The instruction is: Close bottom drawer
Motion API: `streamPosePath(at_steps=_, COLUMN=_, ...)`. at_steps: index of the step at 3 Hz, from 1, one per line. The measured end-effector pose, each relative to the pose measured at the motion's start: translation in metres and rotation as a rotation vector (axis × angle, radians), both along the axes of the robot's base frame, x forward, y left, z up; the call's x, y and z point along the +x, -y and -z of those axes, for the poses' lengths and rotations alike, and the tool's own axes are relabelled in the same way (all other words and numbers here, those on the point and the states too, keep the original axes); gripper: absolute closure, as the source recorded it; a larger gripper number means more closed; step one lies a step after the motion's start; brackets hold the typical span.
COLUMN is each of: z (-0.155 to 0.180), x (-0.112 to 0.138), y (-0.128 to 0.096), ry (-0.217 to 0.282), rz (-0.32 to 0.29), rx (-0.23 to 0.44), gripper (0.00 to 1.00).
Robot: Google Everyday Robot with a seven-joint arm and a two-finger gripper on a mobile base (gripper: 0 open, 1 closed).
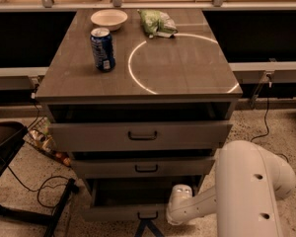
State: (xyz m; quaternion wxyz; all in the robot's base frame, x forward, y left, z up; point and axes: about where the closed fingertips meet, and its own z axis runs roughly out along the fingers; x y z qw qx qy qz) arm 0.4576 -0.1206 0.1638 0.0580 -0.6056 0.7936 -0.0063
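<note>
**Bottom drawer standing partly open**

The bottom drawer (113, 214) is sitting pulled out beneath the bench (187, 68). The pincer (147, 228) is hanging up and to the right of the handle (147, 215); I cannot tell whether it is touching it. It is shut.

The white gripper (147, 229) sits low in the view, by the bottom drawer (113, 214), on a glossy white arm (246, 191). That drawer's front is plain grey with a dark handle, like the two grey drawers above it. Farther up, the cabinet top (187, 68) is grey-brown with a faint grain and a bright white ring (129, 65). Up and left stand a blue soda can (102, 49) with white markings and a cream bowl (109, 19). Beside the bowl lies a green bag (157, 22). To the right, the floor (286, 127) is speckled beige.
</note>
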Motion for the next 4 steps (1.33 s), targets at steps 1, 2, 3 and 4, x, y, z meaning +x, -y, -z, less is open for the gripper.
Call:
streamPosePath(at_steps=1, z=-0.006, x=0.01, y=-0.008, ry=0.036, rz=-0.008, rx=0.049, gripper=1.0)
streamPosePath(at_steps=2, z=-0.006, x=0.01, y=-0.008, ry=0.036, rz=-0.008, rx=0.049, gripper=1.0)
streamPosePath(at_steps=3, z=-0.003, x=0.019, y=-0.012, ry=0.057, rz=-0.002, rx=0.065, gripper=1.0)
streamPosePath(at_steps=4, z=0.004, x=0.045, y=-0.014, ry=0.087, rz=-0.01, rx=0.093, gripper=1.0)
